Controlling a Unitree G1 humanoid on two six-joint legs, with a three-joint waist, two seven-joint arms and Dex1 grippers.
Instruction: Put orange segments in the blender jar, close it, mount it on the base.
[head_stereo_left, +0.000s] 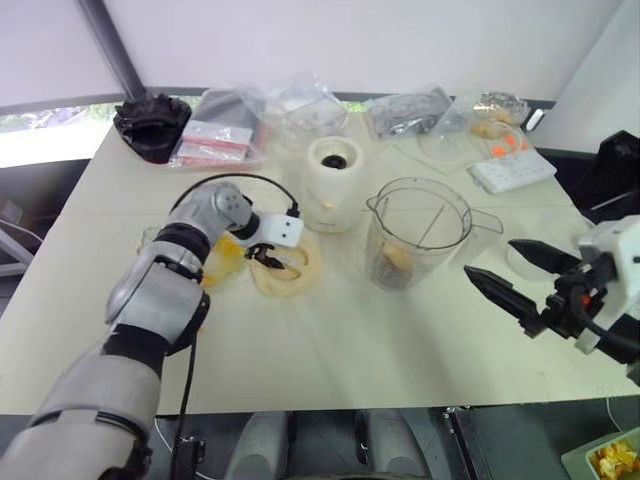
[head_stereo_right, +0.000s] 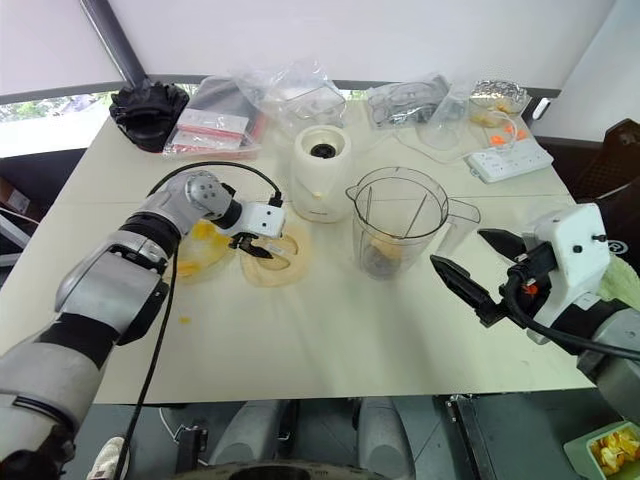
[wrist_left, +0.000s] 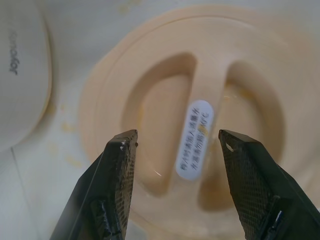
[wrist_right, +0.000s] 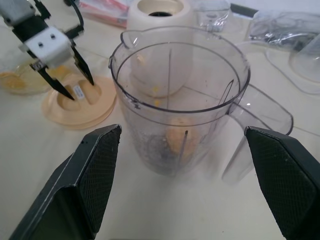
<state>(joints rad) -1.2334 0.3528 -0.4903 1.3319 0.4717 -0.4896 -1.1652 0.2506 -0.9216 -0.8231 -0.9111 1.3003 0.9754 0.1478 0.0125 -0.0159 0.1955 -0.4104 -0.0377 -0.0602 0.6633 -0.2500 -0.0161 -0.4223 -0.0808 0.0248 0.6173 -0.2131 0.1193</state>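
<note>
The blender jar (head_stereo_left: 415, 235) stands upright and uncovered at the table's middle, with orange segments (wrist_right: 175, 137) at its bottom. Left of it lies the round cream lid (head_stereo_left: 290, 268), flat on the table. My left gripper (head_stereo_left: 268, 257) points down over the lid, open, its fingers (wrist_left: 120, 165) on either side of the lid's handle ridge (wrist_left: 200, 100) without gripping it. More orange segments sit in a shallow glass bowl (head_stereo_right: 200, 250) left of the lid. The cream base (head_stereo_left: 333, 180) stands just behind lid and jar. My right gripper (head_stereo_left: 490, 257) hovers open to the right of the jar.
A black ridged round object (head_stereo_left: 152, 125) sits at the far left corner. Plastic bags (head_stereo_left: 240, 125) and clear containers (head_stereo_left: 445, 145) line the far edge. A white power strip (head_stereo_left: 512, 170) lies at the far right. A tray of orange pieces (head_stereo_left: 615, 458) sits below the table's front right corner.
</note>
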